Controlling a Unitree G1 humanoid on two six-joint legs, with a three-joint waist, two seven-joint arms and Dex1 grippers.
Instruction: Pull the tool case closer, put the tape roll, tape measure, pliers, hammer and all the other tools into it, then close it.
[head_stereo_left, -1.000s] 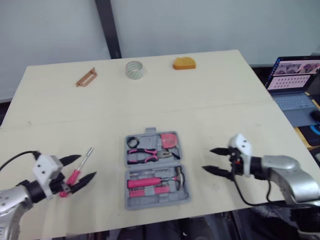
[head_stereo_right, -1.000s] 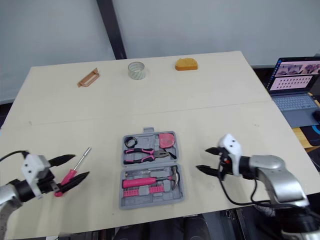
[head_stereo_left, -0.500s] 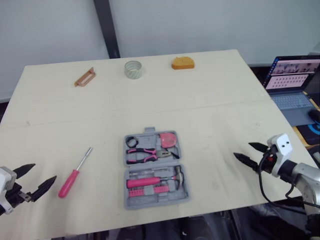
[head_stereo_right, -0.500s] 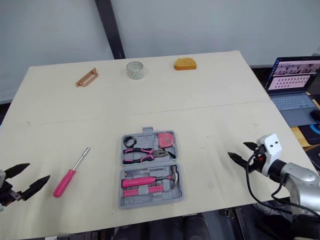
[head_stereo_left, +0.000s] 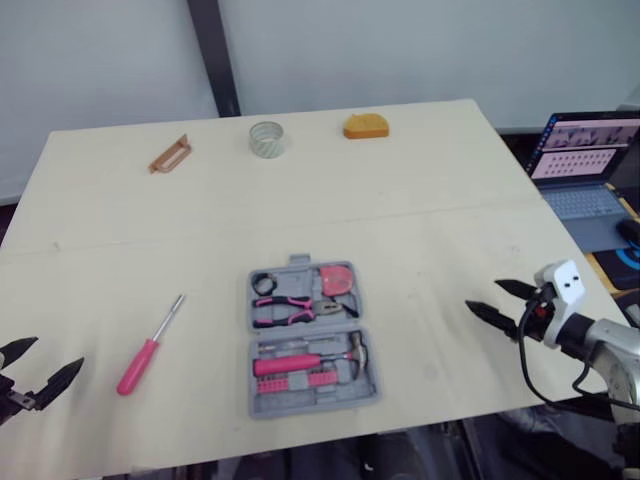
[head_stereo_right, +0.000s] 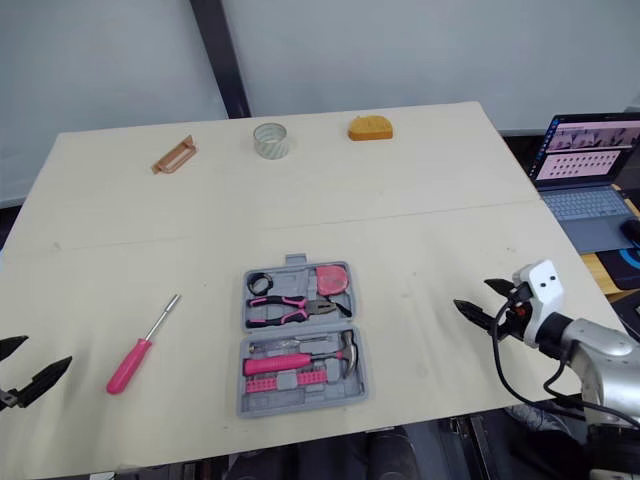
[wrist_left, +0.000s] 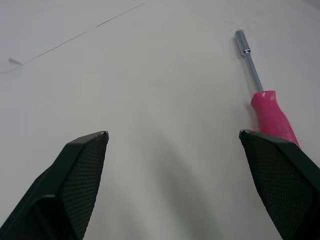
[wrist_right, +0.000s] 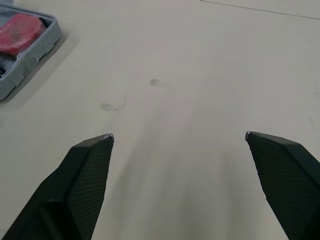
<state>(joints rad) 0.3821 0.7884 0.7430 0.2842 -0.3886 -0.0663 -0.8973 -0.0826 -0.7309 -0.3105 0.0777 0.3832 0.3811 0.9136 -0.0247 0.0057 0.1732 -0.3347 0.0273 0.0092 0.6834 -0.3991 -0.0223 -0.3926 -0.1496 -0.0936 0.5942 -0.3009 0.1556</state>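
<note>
Left claw (head_stereo_left: 60, 352) has drawn back off the pink screwdriver (head_stereo_left: 150, 343) to the near desk (head_stereo_left: 450, 200) edge; right claw (head_stereo_left: 483, 294) has also withdrawn; both stand apart, empty. Screwdriver lies flat ahead and to the right of the left claw, handle end nearest, shaft pointing away on a diagonal; left arm clearly nearer. Open tool case (head_stereo_left: 301, 264) sits between the claws. Desk pale, flat; laptop (head_stereo_left: 585, 160) beyond the right claw
</note>
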